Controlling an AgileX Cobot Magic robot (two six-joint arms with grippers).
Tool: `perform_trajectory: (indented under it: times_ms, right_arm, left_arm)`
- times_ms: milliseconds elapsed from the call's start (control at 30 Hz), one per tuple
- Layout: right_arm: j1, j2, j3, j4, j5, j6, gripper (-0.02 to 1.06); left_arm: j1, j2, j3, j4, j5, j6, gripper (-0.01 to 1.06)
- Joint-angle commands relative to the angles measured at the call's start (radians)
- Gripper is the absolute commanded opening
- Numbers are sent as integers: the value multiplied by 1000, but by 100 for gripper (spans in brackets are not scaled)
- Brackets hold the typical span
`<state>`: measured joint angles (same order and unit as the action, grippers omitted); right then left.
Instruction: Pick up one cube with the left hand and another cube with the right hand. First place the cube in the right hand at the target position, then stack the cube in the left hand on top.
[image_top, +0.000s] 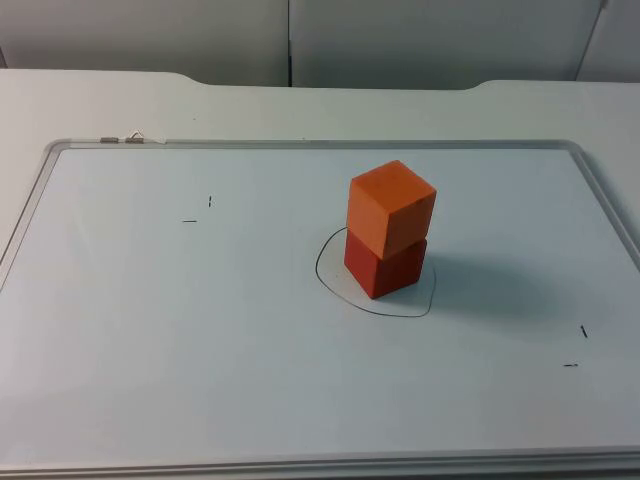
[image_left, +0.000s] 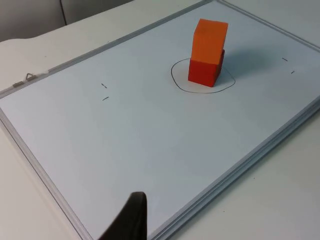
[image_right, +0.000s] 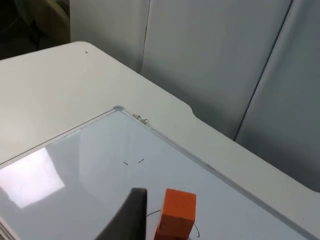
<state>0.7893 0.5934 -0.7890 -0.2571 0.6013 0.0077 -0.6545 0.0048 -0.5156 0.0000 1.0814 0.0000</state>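
**Desk:** While both arms hang back from the board, where do the cubes stand?

**Photographer:** An orange cube (image_top: 392, 207) sits on top of a red cube (image_top: 386, 266), the pair stacked inside a hand-drawn black outline (image_top: 376, 300) on a whiteboard (image_top: 200, 350) that lies flat on the white table (image_top: 100, 100). The upper cube is turned slightly against the lower one, so its corners overhang a little. The red cube rests on the board within the outline, nearer its far edge.

**Desk:** And from the wrists?

**Photographer:** The left wrist view takes in the same stack, orange cube (image_left: 209, 42) over red cube (image_left: 205, 71), with the outline (image_left: 200, 90) looping round the base. A black fingertip of the left gripper (image_left: 131, 220) stands well apart from the stack, over the board's near edge. The right wrist view catches the orange cube (image_right: 176, 214) beside a black fingertip of the right gripper (image_right: 131, 215), apart from it.

**Desk:** Grippers parted or closed?

**Photographer:** I cannot tell for either; one fingertip of each is all that is on view. Neither touches a cube.

**Desk:** Anything else on the board?

**Photographer:** Small black pen ticks (image_top: 199, 211) on the left side, another pair (image_top: 577, 347) near the right edge, and a metal clip (image_top: 122, 139) at the far left corner of the frame. A grey partition wall (image_top: 400, 40) closes off the table behind.
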Motion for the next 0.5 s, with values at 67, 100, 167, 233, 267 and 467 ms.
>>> perform_trajectory:
  times_ms: [67,100,167,233,267,467]
  right_arm:
    - [1,0,6,-6,-42,-8,105]
    - [1,0,6,-6,-44,-8,105]
    - [1,0,6,-1,-43,-8,105]
    - [1,0,6,7,-44,-8,105]
    - [1,0,6,14,-44,-8,105]
    - [1,-7,6,89,20,-39,105]
  left_arm:
    - [-6,-5,3,0,-4,0,105]
    - [-6,-5,3,0,-4,0,105]
    - [-6,-5,3,0,-4,0,105]
    - [-6,-5,3,0,-4,0,105]
    - [-6,-5,3,0,-4,0,105]
    - [-6,-5,3,0,-4,0,105]
